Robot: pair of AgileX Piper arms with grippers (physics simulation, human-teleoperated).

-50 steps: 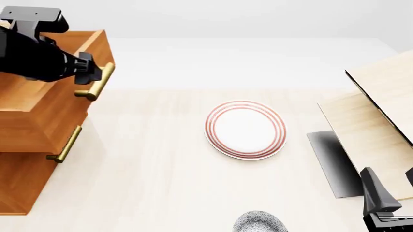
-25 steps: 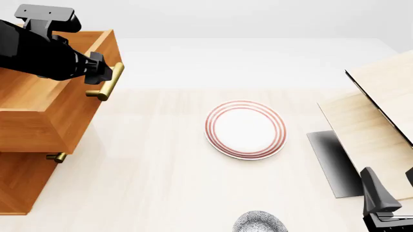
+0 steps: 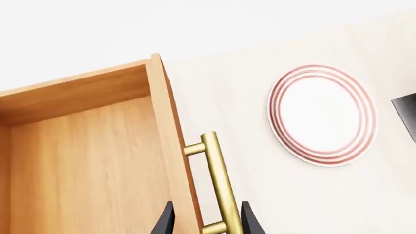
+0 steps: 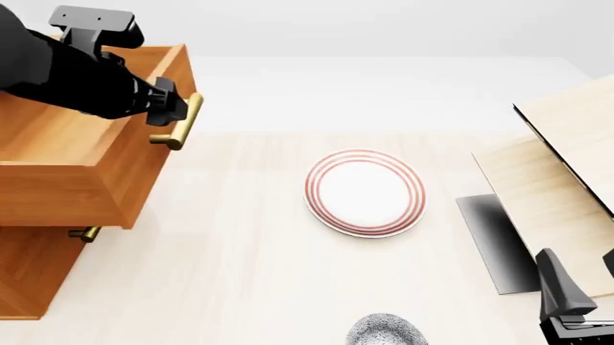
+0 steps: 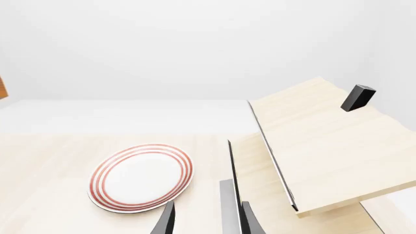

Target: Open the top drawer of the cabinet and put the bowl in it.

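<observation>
Front view shows the top drawer [image 4: 91, 169] of the cabinet [image 4: 29, 277] pulled well out toward the table's middle, its open box of smooth orange-brown wood overhanging the lower drawers. The left gripper [image 4: 171, 109] is wide open around the drawer's brass bar handle [image 4: 182, 121], one black finger on each side of the round bar, and the bulky black left arm reaches in from the upper left across the open drawer. In the left wrist view the two dark fingertips [image 3: 166, 223] straddle the handle [image 3: 219, 187] at its near end, with the drawer's bare wooden floor and thin side wall beside it. Below the drawer, only the end of a second brass handle [image 4: 85, 233] peeks out.

The bowl [image 4: 386, 330] sits at the near edge of the table [image 4: 230, 273], well apart from the cabinet, round and white with a dense blue-grey speckle; only its far part is in the picture. Beyond it, near the table's centre, lies a flat white plate [image 4: 366, 192] with red rings. On the right lean pale light-wood boards [image 4: 551, 180], tilted, with a dark grey slab [image 4: 494, 241] under them.

The right gripper [image 4: 576, 309] hangs low at the near right corner, apart from everything; in the right wrist view its fingertips [image 5: 165, 222] stand apart with nothing between them.
</observation>
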